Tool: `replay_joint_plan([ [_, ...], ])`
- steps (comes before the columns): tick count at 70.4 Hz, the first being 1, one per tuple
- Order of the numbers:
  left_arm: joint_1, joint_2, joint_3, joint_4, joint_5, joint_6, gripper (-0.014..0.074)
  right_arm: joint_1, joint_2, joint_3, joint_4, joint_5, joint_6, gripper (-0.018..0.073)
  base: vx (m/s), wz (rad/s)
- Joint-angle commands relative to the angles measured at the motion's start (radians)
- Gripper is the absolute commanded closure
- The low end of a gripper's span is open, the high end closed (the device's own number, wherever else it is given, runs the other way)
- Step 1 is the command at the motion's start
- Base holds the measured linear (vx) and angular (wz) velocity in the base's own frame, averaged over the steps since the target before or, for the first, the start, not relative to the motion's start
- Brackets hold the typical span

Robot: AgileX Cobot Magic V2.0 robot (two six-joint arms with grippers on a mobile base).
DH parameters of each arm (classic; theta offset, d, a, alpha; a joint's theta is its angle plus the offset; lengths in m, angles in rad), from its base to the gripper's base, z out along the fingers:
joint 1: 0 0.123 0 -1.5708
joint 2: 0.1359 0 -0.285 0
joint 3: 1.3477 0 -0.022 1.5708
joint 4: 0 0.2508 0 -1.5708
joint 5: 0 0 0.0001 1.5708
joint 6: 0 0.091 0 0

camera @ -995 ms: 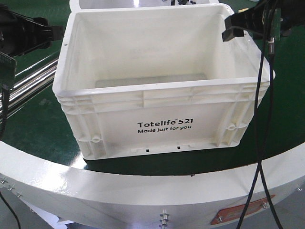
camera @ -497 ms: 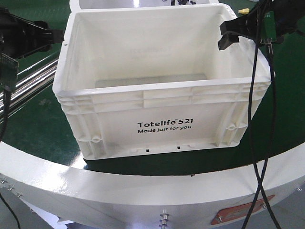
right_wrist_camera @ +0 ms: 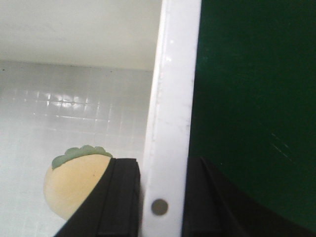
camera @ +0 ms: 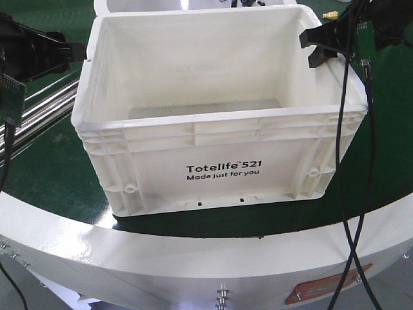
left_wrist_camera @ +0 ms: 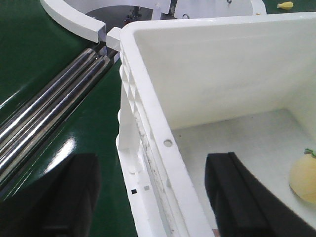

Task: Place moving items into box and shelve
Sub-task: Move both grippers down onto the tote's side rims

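Note:
The box (camera: 219,139), a white crate printed "Totelife 521", stands on the green surface. My left gripper (camera: 79,51) is at its left rim. In the left wrist view that gripper (left_wrist_camera: 153,197) is open, its jaws wide apart with the rim (left_wrist_camera: 163,143) between them and touching neither. My right gripper (camera: 316,48) is at the right rim. In the right wrist view it (right_wrist_camera: 163,197) is shut on the rim (right_wrist_camera: 170,98), one finger inside, one outside. One moving item, a pale yellow round plush (right_wrist_camera: 74,180) with a green scalloped ridge, lies on the box floor; the left wrist view shows this plush (left_wrist_camera: 303,180) too.
Chrome rails (camera: 45,110) run along the left of the box, the same rails (left_wrist_camera: 49,113) in the left wrist view. A white curved edge (camera: 193,258) borders the green surface in front. Black cables (camera: 345,194) hang from the right arm. A small yellow object (camera: 330,14) lies far right.
My right gripper lowered onto the right rim and closed on it. The left gripper shifted slightly toward the left rim. The box stayed put.

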Motion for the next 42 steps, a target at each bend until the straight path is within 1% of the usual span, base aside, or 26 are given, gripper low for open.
replay_joint_plan([
  [1,0.003,-0.027,-0.036,-0.007,-0.063,-0.005,0.0027,-0.003,-0.037,-0.034,0.014,-0.034,-0.011,0.046,0.0,0.0],
  [4,0.003,-0.027,-0.036,-0.007,-0.063,-0.005,0.0027,-0.003,-0.029,-0.034,0.013,-0.024,-0.011,0.049,0.0,0.0],
  [8,0.003,-0.027,-0.036,-0.007,-0.063,-0.005,0.0027,-0.003,-0.013,-0.034,0.012,-0.008,-0.011,0.0503,0.0,0.0],
  [17,0.003,-0.027,-0.036,-0.007,-0.063,-0.005,0.0027,-0.003,0.015,-0.034,0.013,0.024,-0.011,0.0502,0.0,0.0],
  [42,0.003,-0.027,-0.036,-0.007,-0.073,-0.004,0.0027,-0.003,0.021,-0.034,0.013,0.031,-0.015,0.0502,0.0,0.0],
])
